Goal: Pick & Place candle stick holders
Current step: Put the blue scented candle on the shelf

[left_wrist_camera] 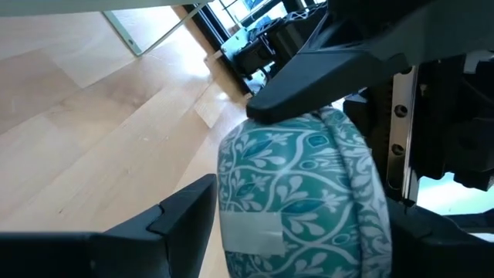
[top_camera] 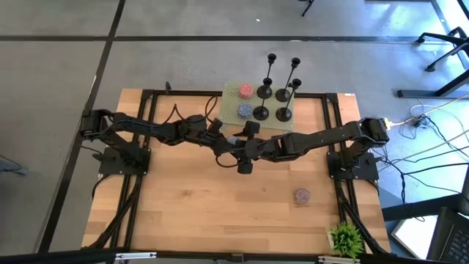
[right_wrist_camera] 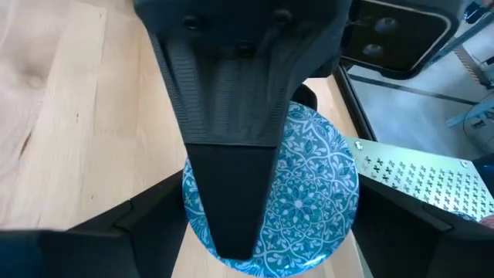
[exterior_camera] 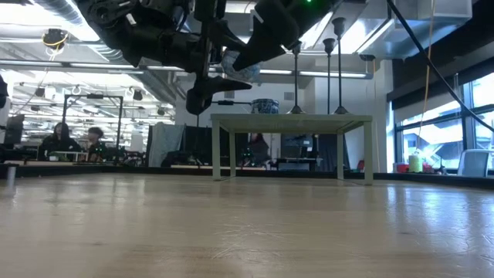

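Both grippers meet at the middle of the high view: the left gripper [top_camera: 233, 141] and right gripper [top_camera: 249, 143] close together over the wooden table [top_camera: 183, 213], while the candle stick holders [top_camera: 278, 92] stand at upper centre on a pale raised tray [top_camera: 233, 103]. Low view: the holders' stems [exterior_camera: 332, 73] rise above the tray at centre right. Left wrist view: a teal patterned round object [left_wrist_camera: 301, 193] sits between the jaws. Right wrist view: the same object [right_wrist_camera: 309, 193] is clasped between dark fingers [right_wrist_camera: 231, 177].
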